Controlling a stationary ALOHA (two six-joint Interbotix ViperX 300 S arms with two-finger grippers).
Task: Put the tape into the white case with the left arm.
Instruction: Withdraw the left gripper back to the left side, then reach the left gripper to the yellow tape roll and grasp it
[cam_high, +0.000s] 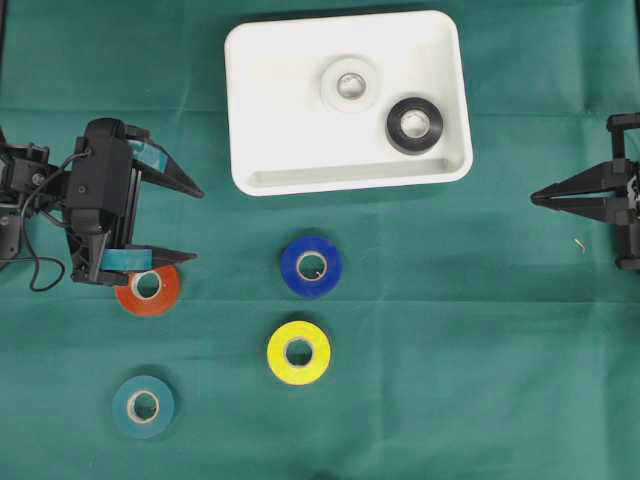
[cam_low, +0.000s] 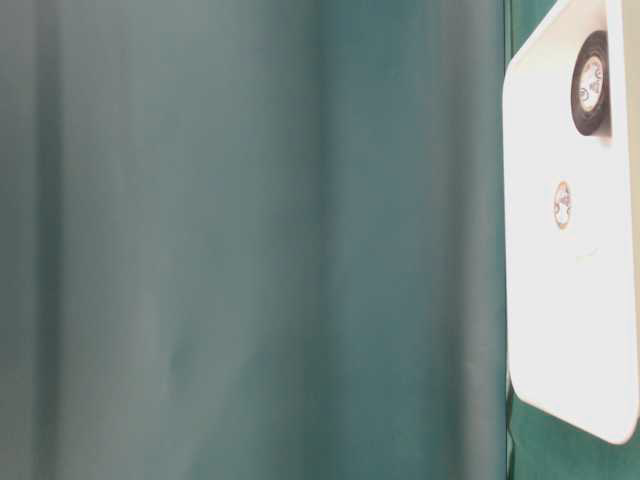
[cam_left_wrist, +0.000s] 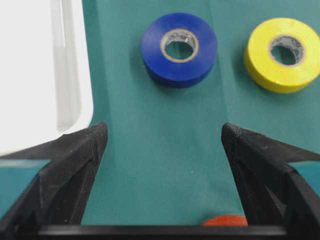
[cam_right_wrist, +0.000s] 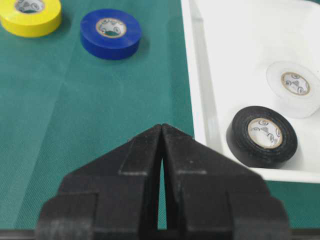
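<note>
The white case lies at the top middle of the green cloth, with a white tape roll and a black tape roll inside. Four more rolls lie on the cloth: orange, blue, yellow and teal. My left gripper is open and empty at the left, its lower finger over the orange roll's edge. In the left wrist view the left gripper frames bare cloth, with the blue roll ahead and the case to the left.
My right gripper rests shut at the right edge, pointing left; in its own view the right gripper sits beside the case rim near the black roll. The table-level view shows mostly green cloth and the case.
</note>
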